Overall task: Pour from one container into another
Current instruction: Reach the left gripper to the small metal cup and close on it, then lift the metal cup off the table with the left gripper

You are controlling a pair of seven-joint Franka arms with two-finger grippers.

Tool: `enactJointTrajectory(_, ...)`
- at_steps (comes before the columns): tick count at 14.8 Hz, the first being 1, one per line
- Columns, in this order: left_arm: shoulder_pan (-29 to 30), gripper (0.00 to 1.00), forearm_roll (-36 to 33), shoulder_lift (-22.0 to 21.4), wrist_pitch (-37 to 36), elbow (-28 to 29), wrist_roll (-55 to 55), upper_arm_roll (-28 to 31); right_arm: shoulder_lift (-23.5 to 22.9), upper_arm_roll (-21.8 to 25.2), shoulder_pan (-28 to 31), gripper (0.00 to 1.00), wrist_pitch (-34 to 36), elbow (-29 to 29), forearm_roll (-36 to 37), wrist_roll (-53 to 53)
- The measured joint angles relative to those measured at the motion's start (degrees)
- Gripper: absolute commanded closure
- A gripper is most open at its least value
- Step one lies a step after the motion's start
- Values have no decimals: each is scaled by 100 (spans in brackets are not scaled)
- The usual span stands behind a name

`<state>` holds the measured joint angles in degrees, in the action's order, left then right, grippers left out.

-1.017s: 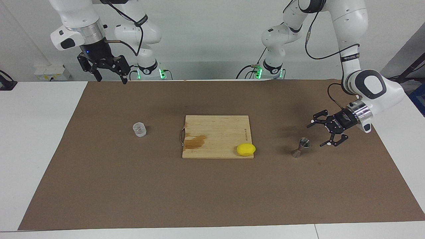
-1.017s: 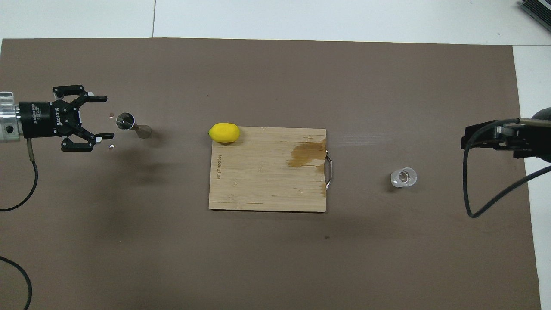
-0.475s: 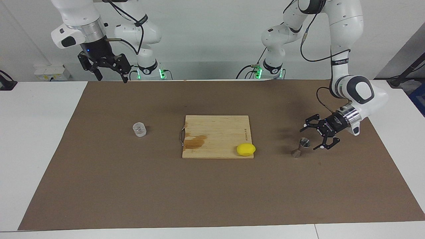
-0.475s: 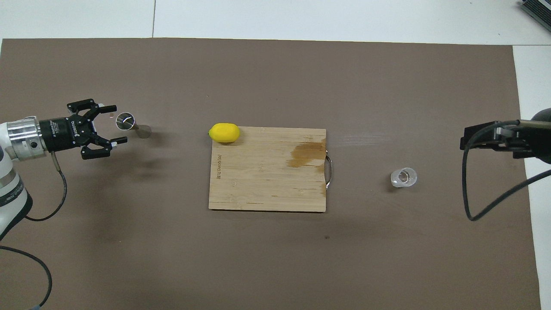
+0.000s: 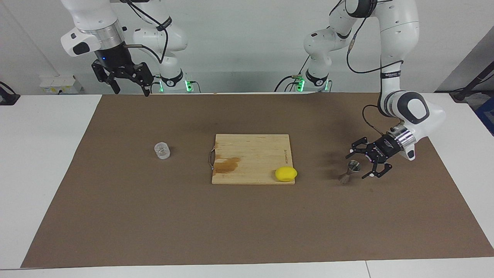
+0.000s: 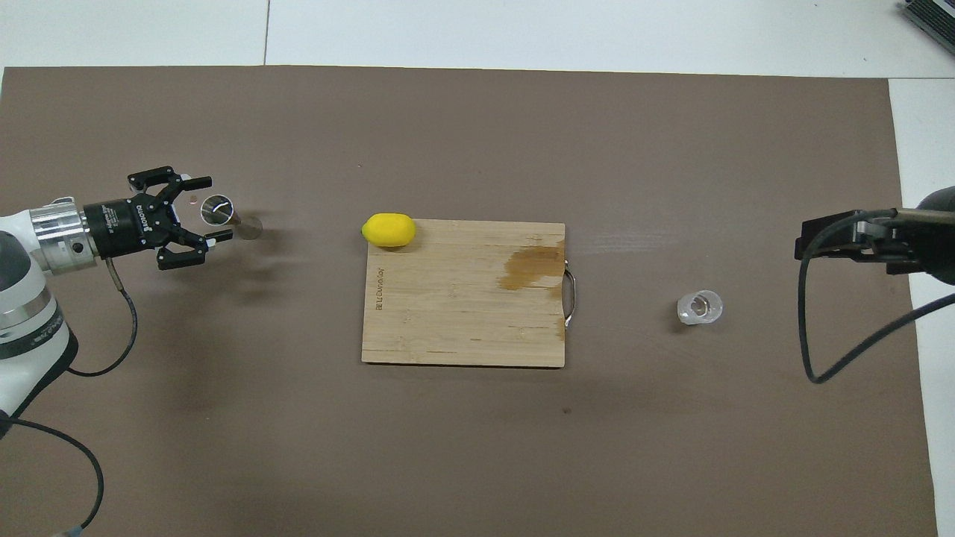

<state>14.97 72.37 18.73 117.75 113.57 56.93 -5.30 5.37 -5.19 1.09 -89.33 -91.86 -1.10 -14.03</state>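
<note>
Facing view: left hand (image 5: 361,165) low at the jigger (image 5: 349,171), fingers spread wide on either side of its upper cone, not yet gripping; approach is sideways from the left arm's end, presumably so the fingers can close across the cone while the jigger stays upright. Jigger stands on the brown mat toward the left arm's end of the tabletop (image 5: 46,162), well apart from the cutting board (image 5: 251,158); lemon (image 5: 286,173) sits on the board's corner nearest it. Glass cup (image 5: 162,150) stands alone toward the right arm's end, untouched. Right hand (image 5: 127,83) waits high over the mat's edge at the right arm's end, fingers released. Overhead view: left hand (image 6: 200,221) brackets the jigger (image 6: 220,211) rim, one fingertip on each side. Open mat all round the jigger; only the lemon (image 6: 388,230) is close on the way toward the board (image 6: 462,313). Glass cup (image 6: 700,308) has free room on every side; right hand (image 6: 858,239) is over the mat's edge at that end.
</note>
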Motion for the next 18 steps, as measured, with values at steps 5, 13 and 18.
enactJointTrajectory(5, -43, 12, 38, 9, 75, 0, -3, 25, 20, -15, -9, 0, 86, 0, 0, 0)
enactJointTrajectory(13, -31, 100, 78, 9, 78, -1, -6, 50, 22, 85, 212, 0, 145, -76, 0, -285)
enactJointTrajectory(18, -33, 100, 93, 9, -45, -175, -6, 30, -120, 73, 227, 0, 120, -119, -42, -1495)
